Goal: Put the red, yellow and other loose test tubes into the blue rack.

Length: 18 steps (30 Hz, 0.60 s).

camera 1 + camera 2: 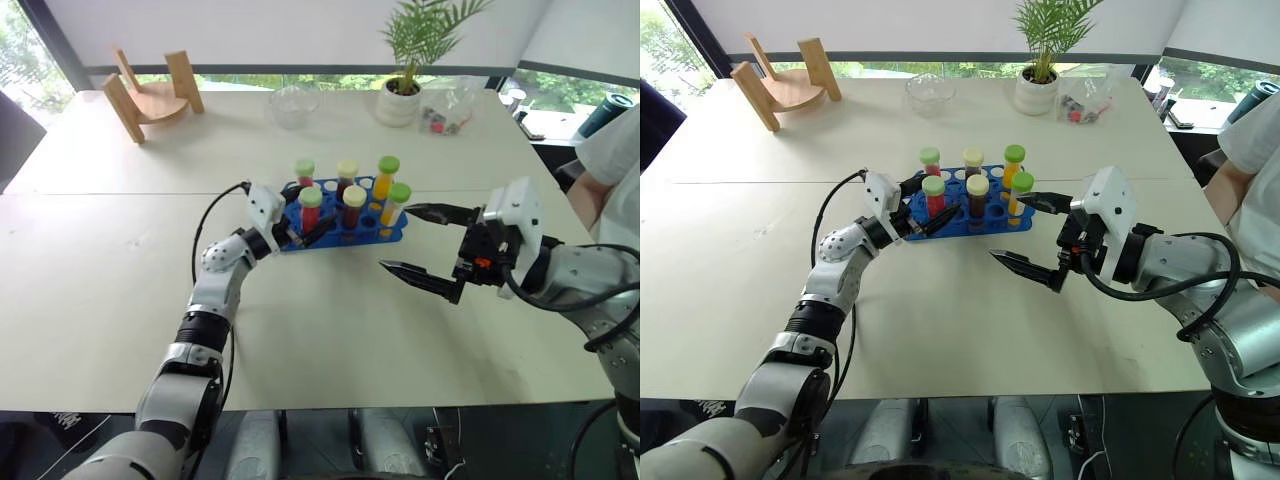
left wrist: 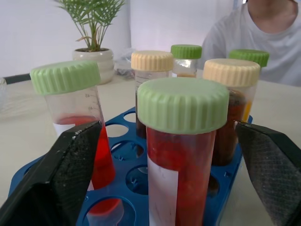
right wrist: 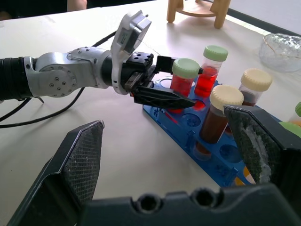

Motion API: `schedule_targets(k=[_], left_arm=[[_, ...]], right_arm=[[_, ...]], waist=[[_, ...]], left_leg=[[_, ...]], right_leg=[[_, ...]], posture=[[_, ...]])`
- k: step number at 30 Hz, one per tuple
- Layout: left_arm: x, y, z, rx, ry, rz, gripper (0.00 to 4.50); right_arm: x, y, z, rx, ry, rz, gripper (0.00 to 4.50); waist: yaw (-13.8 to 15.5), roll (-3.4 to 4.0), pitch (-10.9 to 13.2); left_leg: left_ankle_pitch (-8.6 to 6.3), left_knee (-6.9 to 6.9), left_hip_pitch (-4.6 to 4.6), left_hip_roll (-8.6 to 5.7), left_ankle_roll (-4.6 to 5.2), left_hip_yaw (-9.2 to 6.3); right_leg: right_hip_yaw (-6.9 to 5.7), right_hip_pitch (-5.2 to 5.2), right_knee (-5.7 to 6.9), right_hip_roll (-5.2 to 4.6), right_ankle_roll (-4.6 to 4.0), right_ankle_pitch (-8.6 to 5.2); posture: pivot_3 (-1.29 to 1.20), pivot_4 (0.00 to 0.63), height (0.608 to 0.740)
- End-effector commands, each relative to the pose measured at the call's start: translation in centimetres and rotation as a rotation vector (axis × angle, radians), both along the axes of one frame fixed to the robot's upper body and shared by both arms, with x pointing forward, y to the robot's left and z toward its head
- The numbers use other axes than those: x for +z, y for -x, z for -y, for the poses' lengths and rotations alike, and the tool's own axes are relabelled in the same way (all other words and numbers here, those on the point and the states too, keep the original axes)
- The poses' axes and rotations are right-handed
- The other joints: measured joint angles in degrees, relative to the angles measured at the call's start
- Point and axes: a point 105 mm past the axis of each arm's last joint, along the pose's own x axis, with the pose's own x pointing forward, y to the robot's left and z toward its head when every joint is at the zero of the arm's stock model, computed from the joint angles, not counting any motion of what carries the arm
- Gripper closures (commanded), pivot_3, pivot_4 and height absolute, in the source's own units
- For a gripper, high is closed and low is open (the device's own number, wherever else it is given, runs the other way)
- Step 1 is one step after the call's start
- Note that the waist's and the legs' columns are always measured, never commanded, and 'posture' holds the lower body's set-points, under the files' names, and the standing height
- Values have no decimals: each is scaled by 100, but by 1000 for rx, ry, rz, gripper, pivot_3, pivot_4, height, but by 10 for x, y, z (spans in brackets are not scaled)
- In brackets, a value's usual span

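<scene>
The blue rack (image 1: pixel 372 233) lies mid-table with several capped test tubes upright in it, holding red, dark red and yellow liquid. At its front left corner stands a green-capped red test tube (image 1: pixel 311 208). My left gripper (image 1: pixel 310 214) is open around that tube (image 2: pixel 181 141). Its two fingers (image 2: pixel 70 165) stand clear of the tube on either side, with a gap to each. Just right of the rack, above the table, my right gripper (image 1: pixel 397 237) is open and holds nothing. It points toward the rack (image 3: pixel 221 172).
A wooden stand (image 1: pixel 150 95) sits at the far left. A glass bowl (image 1: pixel 295 105), a potted plant (image 1: pixel 403 92) and a clear bag of small items (image 1: pixel 445 115) line the far edge. A person in a white shirt (image 1: pixel 612 165) sits at the right.
</scene>
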Motion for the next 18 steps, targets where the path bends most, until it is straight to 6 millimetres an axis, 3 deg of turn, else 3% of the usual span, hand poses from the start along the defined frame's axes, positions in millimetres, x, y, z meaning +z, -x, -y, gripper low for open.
schedule_targets(k=[1, 7, 11, 18], left_arm=[[21, 11, -20, -1, -27, 86, 74], [43, 36, -64, -5, -133, 30, 74], [52, 74, -93, -89, -296, -170, 74], [65, 120, -111, -138, -352, -312, 74]], right_arm=[[9, 5, -3, 22, 6, 36, 0], [5, 6, 0, 14, 10, 19, 0], [3, 2, 10, -8, 21, 6, 0], [-2, -3, 32, -42, 51, -36, 0]], waist=[[-5, 0, 0], [10, 0, 0], [-7, -1, 2], [7, 3, 3]], left_leg=[[0, -1, 1, 1, 0, 0], [0, -2, 1, 5, 0, 1], [0, -4, 1, 5, 0, 3], [0, -7, 2, 9, 0, 7]], right_leg=[[0, 0, 0, 1, 0, 0], [0, -1, 1, 1, -1, 0], [0, -2, 0, -2, -1, -1], [-1, -2, -7, -3, -19, -11]], posture=[[0, 150, 740], [0, 150, 740], [0, 150, 740], [0, 150, 740]])
